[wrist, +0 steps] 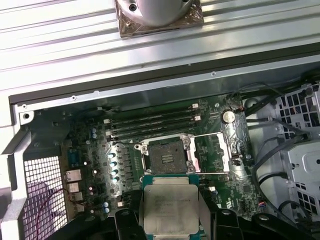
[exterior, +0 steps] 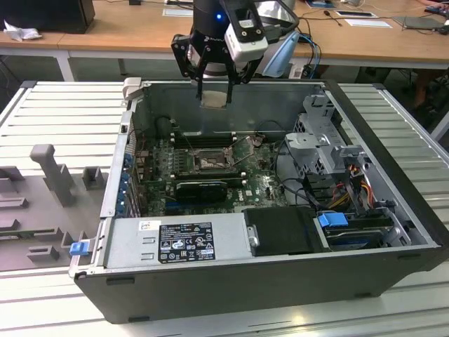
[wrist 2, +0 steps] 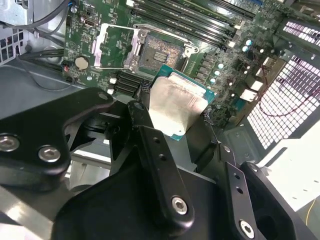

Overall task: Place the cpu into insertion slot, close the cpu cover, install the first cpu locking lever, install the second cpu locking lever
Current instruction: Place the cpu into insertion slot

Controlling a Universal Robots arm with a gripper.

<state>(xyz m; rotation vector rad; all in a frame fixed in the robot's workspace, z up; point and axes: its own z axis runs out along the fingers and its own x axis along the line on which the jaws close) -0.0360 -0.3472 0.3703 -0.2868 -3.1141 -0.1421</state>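
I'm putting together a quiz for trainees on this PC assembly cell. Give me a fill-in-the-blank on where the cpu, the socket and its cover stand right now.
1. The gripper holds the cpu ___ the motherboard, not touching it.
2. The insertion slot is ___, with no chip in it.
3. The cpu cover lies ___, beside the slot rather than over it.

Missing words: above; empty; open.
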